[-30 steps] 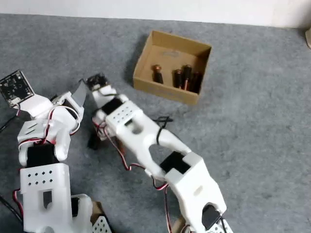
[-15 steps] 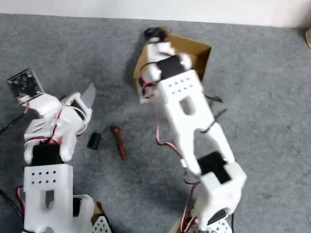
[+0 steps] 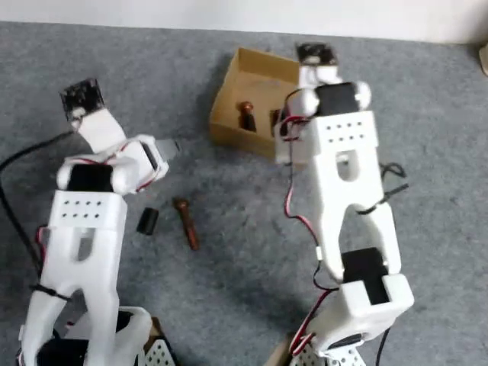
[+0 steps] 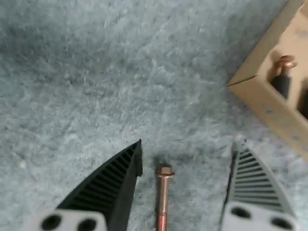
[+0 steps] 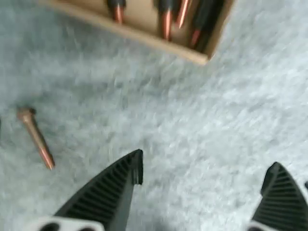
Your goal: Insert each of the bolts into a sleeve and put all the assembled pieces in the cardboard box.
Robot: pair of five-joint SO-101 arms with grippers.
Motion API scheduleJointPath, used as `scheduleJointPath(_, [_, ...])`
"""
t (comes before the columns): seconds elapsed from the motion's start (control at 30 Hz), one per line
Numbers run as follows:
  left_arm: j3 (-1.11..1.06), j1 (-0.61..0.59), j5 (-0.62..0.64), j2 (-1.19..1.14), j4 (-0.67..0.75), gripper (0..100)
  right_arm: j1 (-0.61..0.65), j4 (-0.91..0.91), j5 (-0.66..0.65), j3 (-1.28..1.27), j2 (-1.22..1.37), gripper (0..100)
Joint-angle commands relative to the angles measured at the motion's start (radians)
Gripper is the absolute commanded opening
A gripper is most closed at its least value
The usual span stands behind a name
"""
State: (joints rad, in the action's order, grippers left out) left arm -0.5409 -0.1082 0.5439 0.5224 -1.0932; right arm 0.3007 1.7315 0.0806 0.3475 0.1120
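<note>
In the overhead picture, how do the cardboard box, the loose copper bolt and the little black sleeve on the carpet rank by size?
1. cardboard box, by far the largest, though an arm hides part of it.
2. bolt, long and thin.
3. black sleeve, clearly shorter than the bolt beside it.

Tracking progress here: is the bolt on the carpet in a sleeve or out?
Out. The bolt lies bare on the carpet; the black sleeve lies beside it, not touching.
</note>
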Motion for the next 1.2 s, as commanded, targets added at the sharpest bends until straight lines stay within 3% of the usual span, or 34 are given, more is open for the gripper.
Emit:
scheduleJointPath(0.0, [0.133, -0.114, 0.003, 0.048, -0.061, 29, 0.133, -0.064, 0.049, -0.068, -0.051, 36.0])
scheduleJointPath(0.33, [0.097, -0.572, -0.100, 0.456, -0.110, 29, 0.487, -0.461, 0.132, -0.236, -0.007, 36.0])
scheduleJointPath(0.43, [0.022, -0.682, -0.135, 0.579, -0.126, 29, 0.553, -0.558, 0.292, -0.297, 0.041, 36.0])
scheduleJointPath(0.63, [-0.125, -0.699, -0.135, 0.754, -0.087, 29, 0.639, -0.604, 0.559, -0.274, 0.137, 36.0])
scheduleJointPath(0.97, [-0.081, -0.700, -0.164, 0.785, -0.118, 29, 0.739, -0.616, 0.595, -0.148, 0.147, 36.0])
scheduleJointPath(1.1, [-0.005, -0.699, -0.161, 0.743, -0.203, 29, 0.731, -0.616, 0.763, -0.150, 0.182, 36.0])
scheduleJointPath(1.17, [-0.005, -0.697, -0.161, 0.736, -0.206, 29, 0.734, -0.616, 0.786, -0.142, 0.226, 36.0])
